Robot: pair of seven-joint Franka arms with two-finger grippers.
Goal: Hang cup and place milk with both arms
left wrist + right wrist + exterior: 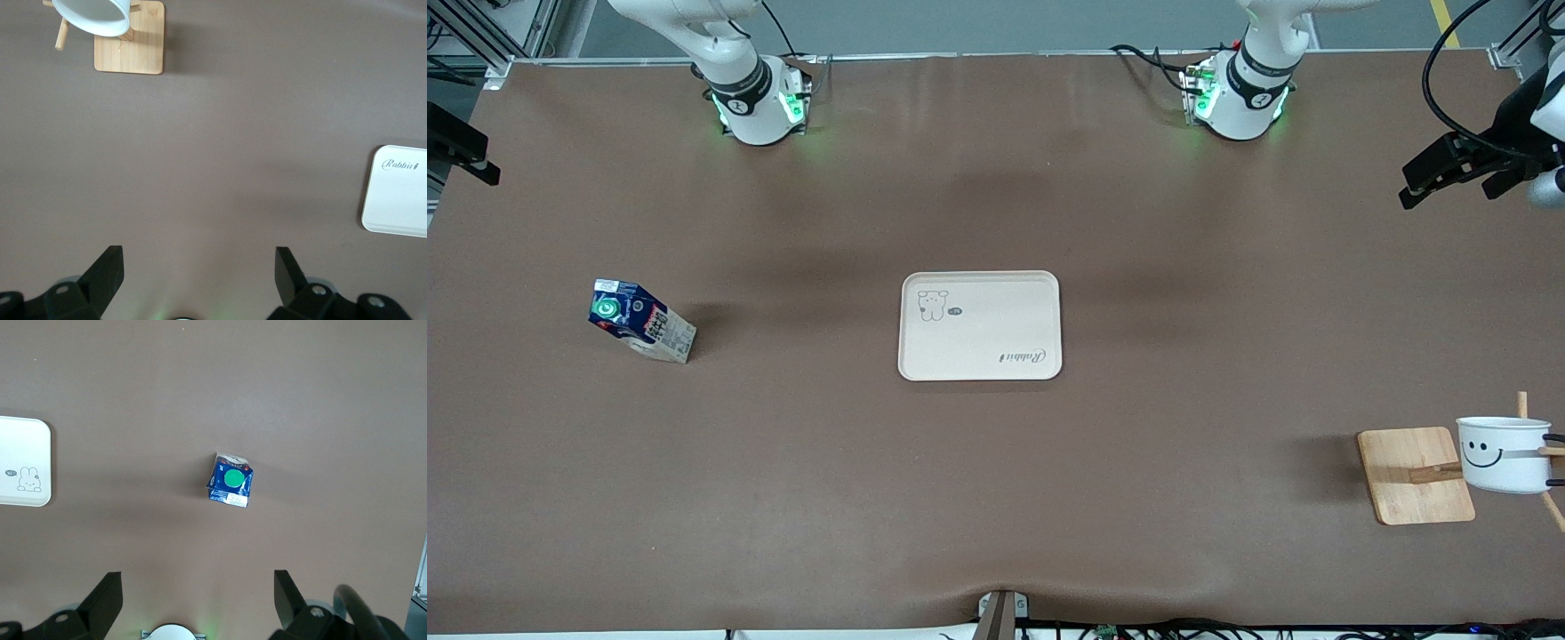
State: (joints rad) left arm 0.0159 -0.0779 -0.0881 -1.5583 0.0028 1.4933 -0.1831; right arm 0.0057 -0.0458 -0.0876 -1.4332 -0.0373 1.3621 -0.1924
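Observation:
The cup point(1501, 455), a white mug with a black smiley face, hangs on a peg of a wooden rack point(1414, 476) at the left arm's end of the table. It also shows in the left wrist view point(93, 15). The milk point(640, 322), a dark blue carton with a green cap, stands on the table at the right arm's end, and shows in the right wrist view point(230, 487). My left gripper point(199, 257) is open and empty, high over the table's edge point(1409, 185). My right gripper point(197, 581) is open and empty, high over the table's other end point(480, 164).
A cream tray point(978, 326) with a rabbit drawing lies flat at the table's middle, between the milk and the rack. It shows in the left wrist view point(397, 193) and in the right wrist view point(23, 460). A brown mat covers the table.

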